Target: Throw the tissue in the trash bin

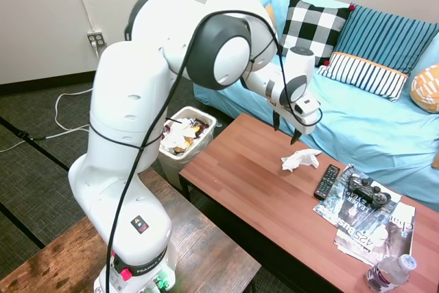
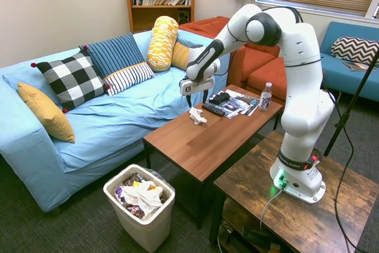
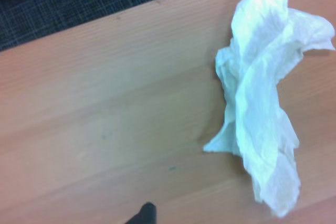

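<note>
My hand hangs open and empty just above the tissue, which lies on the smooth brown wood table beside the remote. The tissue is thin, soft and crumpled with pointy ends, so I think my fingers could pinch only a corner and drop it before the full trash bin.

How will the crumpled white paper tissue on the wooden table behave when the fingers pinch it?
The crumpled white paper tissue looks thin and creased, so it will probably collapse softly. It seems very light and may slide on the smooth wooden table if nudged. Its irregular shape makes rolling unlikely.
</note>
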Controlling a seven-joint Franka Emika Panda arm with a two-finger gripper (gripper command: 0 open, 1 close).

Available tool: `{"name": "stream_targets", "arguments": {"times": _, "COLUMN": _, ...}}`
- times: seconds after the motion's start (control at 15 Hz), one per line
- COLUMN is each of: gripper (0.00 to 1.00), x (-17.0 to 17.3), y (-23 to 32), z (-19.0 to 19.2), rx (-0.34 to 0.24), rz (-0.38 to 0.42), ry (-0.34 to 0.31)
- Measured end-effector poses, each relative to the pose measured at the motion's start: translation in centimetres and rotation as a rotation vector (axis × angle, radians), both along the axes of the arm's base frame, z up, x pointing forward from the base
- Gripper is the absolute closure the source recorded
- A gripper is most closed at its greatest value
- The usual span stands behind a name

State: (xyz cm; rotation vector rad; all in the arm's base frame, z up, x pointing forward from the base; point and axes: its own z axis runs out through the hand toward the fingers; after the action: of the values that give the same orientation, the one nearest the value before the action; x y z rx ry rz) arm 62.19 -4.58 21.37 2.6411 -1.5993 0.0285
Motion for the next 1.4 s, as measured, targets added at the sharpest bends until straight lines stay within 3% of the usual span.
{"name": "stream_targets", "arguments": {"times": 0.27, "gripper": 0.0, "x": 2.4, "y": -2.0, "z": -3.8, "rx": -0.019, "rz": -0.037, "ry": 0.044}}
{"name": "stream_targets", "arguments": {"times": 0.53, "gripper": 0.0, "x": 2.5, "y": -3.0, "z": -5.9, "rx": -0.022, "rz": -0.06, "ry": 0.069}}
{"name": "stream_targets", "arguments": {"times": 0.93, "gripper": 0.0, "x": 2.4, "y": -2.9, "z": -6.6, "rx": -0.005, "rz": -0.052, "ry": 0.132}}
{"name": "stream_targets", "arguments": {"times": 1.33, "gripper": 0.0, "x": 3.6, "y": -3.7, "z": -8.4, "rx": -0.005, "rz": -0.069, "ry": 0.128}}
{"name": "stream_targets", "arguments": {"times": 1.4, "gripper": 1.0, "x": 3.9, "y": -3.9, "z": -9.0, "rx": -0.004, "rz": -0.073, "ry": 0.126}}
